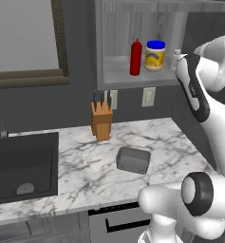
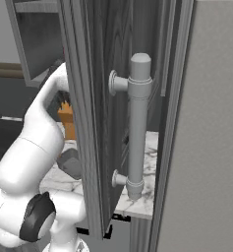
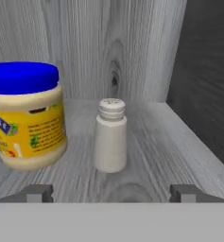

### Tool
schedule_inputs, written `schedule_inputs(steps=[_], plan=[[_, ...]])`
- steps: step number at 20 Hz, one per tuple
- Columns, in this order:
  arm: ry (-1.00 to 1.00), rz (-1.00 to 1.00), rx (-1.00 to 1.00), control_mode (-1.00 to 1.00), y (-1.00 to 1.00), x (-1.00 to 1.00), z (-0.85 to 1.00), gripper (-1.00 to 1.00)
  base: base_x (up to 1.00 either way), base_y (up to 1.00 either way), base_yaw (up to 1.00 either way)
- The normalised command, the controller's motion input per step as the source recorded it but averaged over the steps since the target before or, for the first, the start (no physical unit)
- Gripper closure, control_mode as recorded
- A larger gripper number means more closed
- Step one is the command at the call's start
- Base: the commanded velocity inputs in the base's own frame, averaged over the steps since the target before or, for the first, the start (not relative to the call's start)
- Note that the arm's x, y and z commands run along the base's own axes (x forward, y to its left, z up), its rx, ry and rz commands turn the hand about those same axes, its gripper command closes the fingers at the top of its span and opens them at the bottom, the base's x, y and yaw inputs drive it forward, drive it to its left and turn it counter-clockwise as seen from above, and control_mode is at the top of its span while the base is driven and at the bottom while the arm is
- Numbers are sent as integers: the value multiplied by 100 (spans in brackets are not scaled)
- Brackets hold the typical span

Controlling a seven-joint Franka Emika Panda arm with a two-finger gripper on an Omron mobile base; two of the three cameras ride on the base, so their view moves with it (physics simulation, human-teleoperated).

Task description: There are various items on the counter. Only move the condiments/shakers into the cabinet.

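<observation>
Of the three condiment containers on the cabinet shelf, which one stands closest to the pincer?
The small pale shaker, directly ahead between the open pincer tips. The blue-lidded yellow jar sits off to one side; the red squeeze bottle stands beyond it.

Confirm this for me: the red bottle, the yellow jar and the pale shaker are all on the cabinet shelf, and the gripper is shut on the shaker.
Not quite. The gripper is open, its fingertips set wide apart with the pale shaker standing free between them; the hand view shows it. The red bottle, the yellow jar and the shaker do stand on the cabinet shelf.

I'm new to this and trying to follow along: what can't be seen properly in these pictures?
- Small shaker: left base view, mostly hidden behind the arm.
- Knife block and grey pan: right base view, cut off by the cabinet door.
- Jar label: hand view, cropped and blurred.
</observation>
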Motion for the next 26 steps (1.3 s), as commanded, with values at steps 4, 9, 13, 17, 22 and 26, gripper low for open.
schedule_inputs(steps=[4,9,13,17,22,26], plan=[[-7,0,0,-100,0,-100,-25,-100,0,0,0],[4,0,0,-100,15,-87,-26,-100,0,0,0],[-3,0,1,-100,0,-6,0,-100,0,0,0],[-6,8,0,-100,-3,-59,-14,-100,0,0,0],[9,26,-6,-100,-2,-69,-48,-100,0,0,0],[15,28,-7,-100,0,-74,-36,-100,0,0,0]])
